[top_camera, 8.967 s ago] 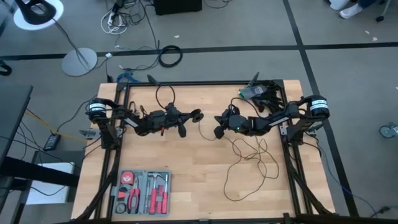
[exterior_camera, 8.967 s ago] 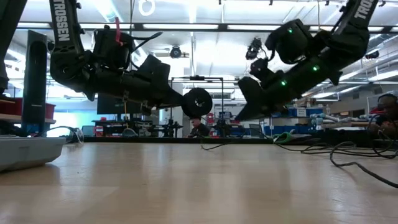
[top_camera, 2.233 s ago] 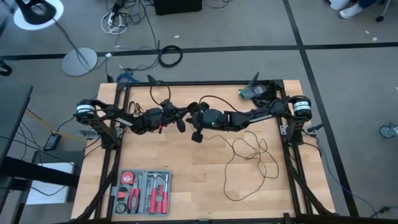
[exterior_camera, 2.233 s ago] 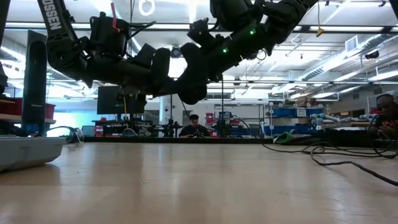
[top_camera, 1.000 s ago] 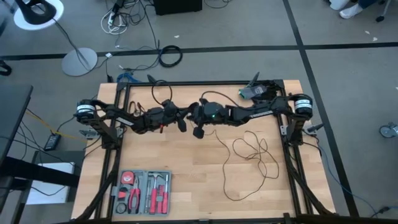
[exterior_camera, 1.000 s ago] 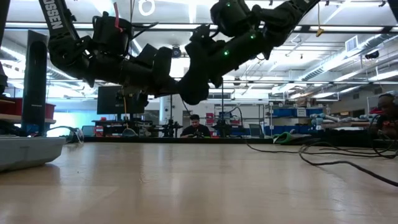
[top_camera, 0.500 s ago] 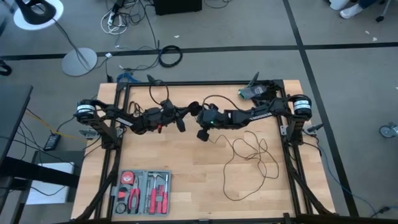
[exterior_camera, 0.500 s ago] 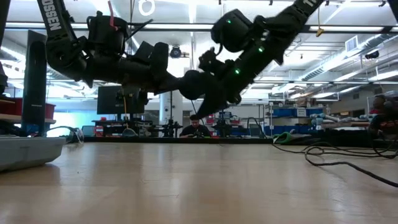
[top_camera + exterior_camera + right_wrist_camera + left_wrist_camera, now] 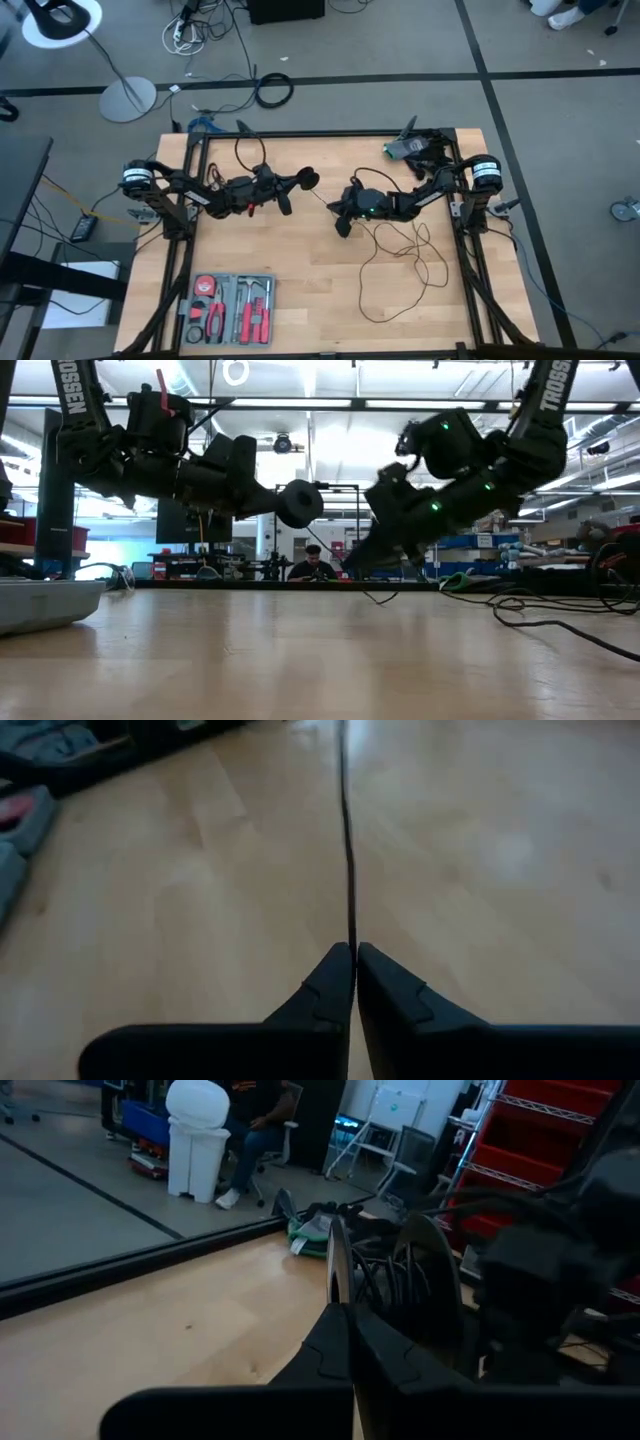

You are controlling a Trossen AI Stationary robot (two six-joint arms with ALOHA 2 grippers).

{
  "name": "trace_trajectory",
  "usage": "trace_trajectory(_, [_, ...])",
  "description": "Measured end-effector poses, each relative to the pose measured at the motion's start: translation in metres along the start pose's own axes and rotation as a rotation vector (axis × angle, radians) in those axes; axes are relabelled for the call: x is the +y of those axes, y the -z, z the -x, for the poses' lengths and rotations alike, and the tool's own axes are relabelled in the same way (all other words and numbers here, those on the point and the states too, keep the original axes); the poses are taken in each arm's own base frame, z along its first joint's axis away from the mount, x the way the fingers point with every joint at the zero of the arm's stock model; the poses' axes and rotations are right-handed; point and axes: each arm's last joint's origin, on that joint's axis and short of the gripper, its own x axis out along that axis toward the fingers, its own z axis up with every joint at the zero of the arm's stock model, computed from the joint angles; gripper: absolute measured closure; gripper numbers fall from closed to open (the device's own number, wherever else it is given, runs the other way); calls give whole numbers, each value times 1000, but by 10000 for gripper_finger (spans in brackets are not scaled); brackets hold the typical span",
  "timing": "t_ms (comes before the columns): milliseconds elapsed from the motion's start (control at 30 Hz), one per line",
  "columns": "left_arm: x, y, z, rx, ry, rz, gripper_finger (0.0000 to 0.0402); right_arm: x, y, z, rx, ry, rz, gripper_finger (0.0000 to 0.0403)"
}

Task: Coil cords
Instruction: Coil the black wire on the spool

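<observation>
Black wire, the cords (image 9: 405, 262), lies mostly in loose loops on the wooden surface (image 9: 300, 260) toward the right side, with one strand running taut between the arms. The right gripper (image 9: 352, 960) pinches that strand between pressed-together fingers, above mid-surface. The left gripper (image 9: 290, 185) holds the round spool (image 9: 298, 503) aloft, fingers shut on it. Coiling cleanly likely means keeping light tension, feeding even loops toward the spool, and not dragging the slack into knots.
</observation>
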Motion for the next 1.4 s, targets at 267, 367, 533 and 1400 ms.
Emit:
trace_trajectory(267, [0, 0, 0, 4, 3, -17, 401, 0, 6, 5, -15, -15, -42, 377])
trace_trajectory(367, [0, 0, 0, 5, 5, -23, 401, 2, 1, 6, -69, -33, -10, 365])
trace_trajectory(533, [0, 0, 0, 5, 5, -23, 401, 6, -4, 3, -93, -55, 10, 332])
trace_trajectory(1400, [-1, -3, 0, -24, 14, -23, 401, 23, 22, -34, 16, -3, 83, 391])
